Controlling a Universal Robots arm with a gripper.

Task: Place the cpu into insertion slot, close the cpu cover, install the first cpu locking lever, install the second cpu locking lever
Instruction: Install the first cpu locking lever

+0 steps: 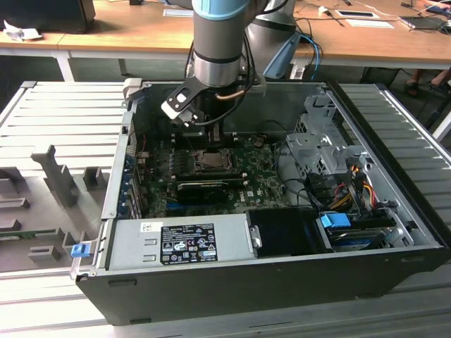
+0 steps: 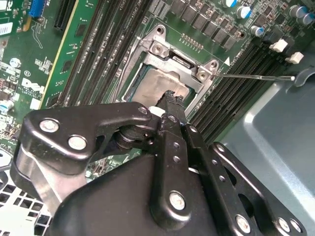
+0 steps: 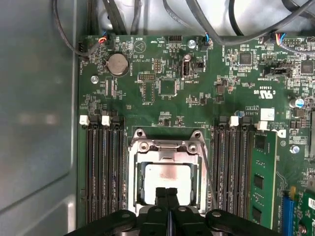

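Observation:
The insertion slot (image 1: pixel 209 160) sits mid-board in the open computer case. In both wrist views the cpu (image 3: pixel 167 174) (image 2: pixel 160 81) lies in it, its dull silvery face seen through the cut-out of the cpu cover (image 3: pixel 167 146) (image 2: pixel 179 60), which lies down over it. My gripper (image 3: pixel 167 192) (image 2: pixel 171 98) hangs just above the cpu's edge, fingers shut together with nothing between them. A thin locking lever (image 2: pixel 256 76) (image 3: pixel 210 182) sticks out from a socket corner, away from the cover.
Black memory slots (image 3: pixel 103 167) flank the socket on both sides; one holds a green module (image 3: pixel 263 177). The case wall (image 3: pixel 34 123), power supply (image 1: pixel 180 243) and drive cage (image 1: pixel 317 148) surround the board.

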